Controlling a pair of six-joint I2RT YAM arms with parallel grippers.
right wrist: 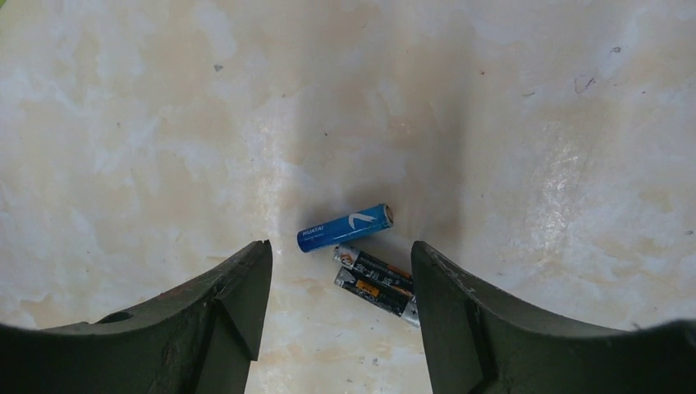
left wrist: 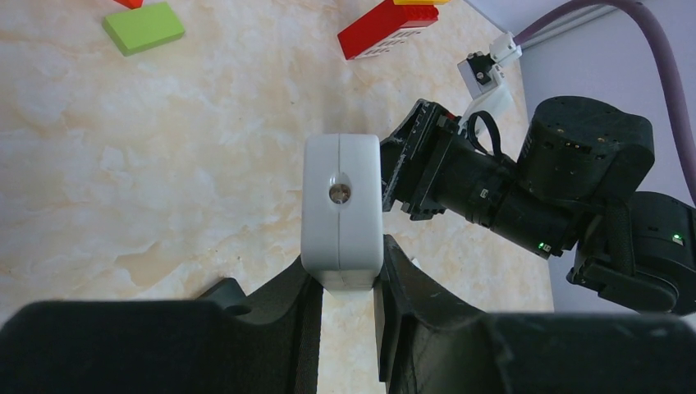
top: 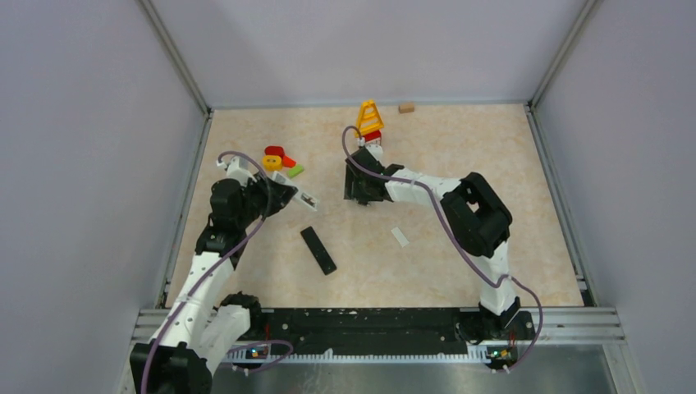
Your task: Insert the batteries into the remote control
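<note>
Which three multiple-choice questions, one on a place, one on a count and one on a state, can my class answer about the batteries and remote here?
1. Where do the batteries lie? A on the table between the right fingers; B on the green block; C on the red block.
2. How many batteries show? A one; B three; C five.
3. What are the left fingers doing? A standing open; B clamping the white remote; C clamping a battery.
Answers: 1A, they lie on bare table between both fingers; 2B, one blue, two dark; 3B, the remote sits pinched between them.
</note>
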